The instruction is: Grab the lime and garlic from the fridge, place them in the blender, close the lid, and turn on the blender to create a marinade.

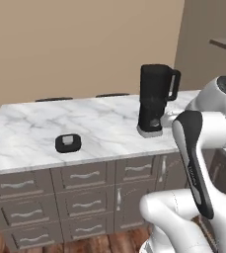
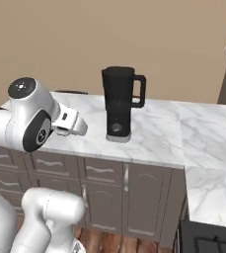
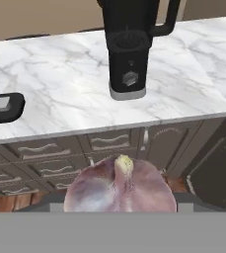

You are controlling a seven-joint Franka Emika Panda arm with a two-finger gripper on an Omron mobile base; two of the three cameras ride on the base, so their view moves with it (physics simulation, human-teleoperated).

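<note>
Scanning left to right, you find the lid (image 1: 68, 143) lying flat on the marble tabletop (image 1: 30, 133), well apart from the open-topped blender (image 1: 154, 99) near its right end. In the hand view the garlic (image 3: 120, 188) sits at the bottom, pinched in jaws held fairly wide around the bulb, short of the tabletop edge. I'd judge it light, papery and easily bruised, so keep the grip gentle across its widest part; take the lid by its rim.

Marble counter (image 1: 45, 123) over grey drawers (image 1: 85, 202); wood floor (image 1: 119, 242).
</note>
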